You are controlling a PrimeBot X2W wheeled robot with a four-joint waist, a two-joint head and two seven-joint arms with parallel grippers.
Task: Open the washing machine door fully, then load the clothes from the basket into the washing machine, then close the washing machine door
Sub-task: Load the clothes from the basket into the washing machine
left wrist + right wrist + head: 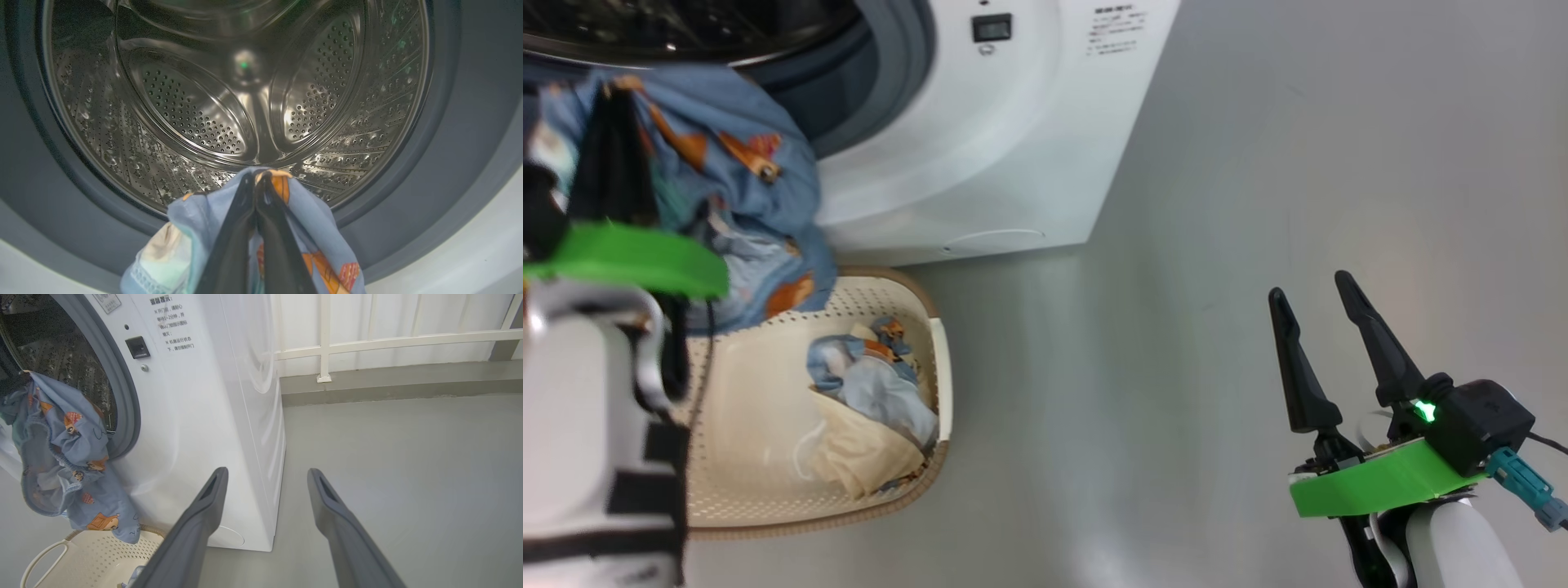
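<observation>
My left gripper (609, 94) is shut on the blue garment with orange prints (743, 188) and holds it up in front of the washing machine (996, 147). In the left wrist view the shut fingertips (258, 176) pinch the cloth (318, 228) just before the bare steel drum (196, 114). The garment (69, 457) hangs over the basket (941, 359). In the basket lie a light blue piece (882, 392) and a cream-beige one (858, 453). My right gripper (1308, 287) stands open over the floor to the right, holding nothing. The washing machine door is out of view.
A grey rubber ring (449, 143) frames the drum mouth. Grey floor (1217, 204) stretches to the right of the machine. A white railing and a low ledge (367, 341) run behind it. The basket (94, 559) sits right at the machine's foot.
</observation>
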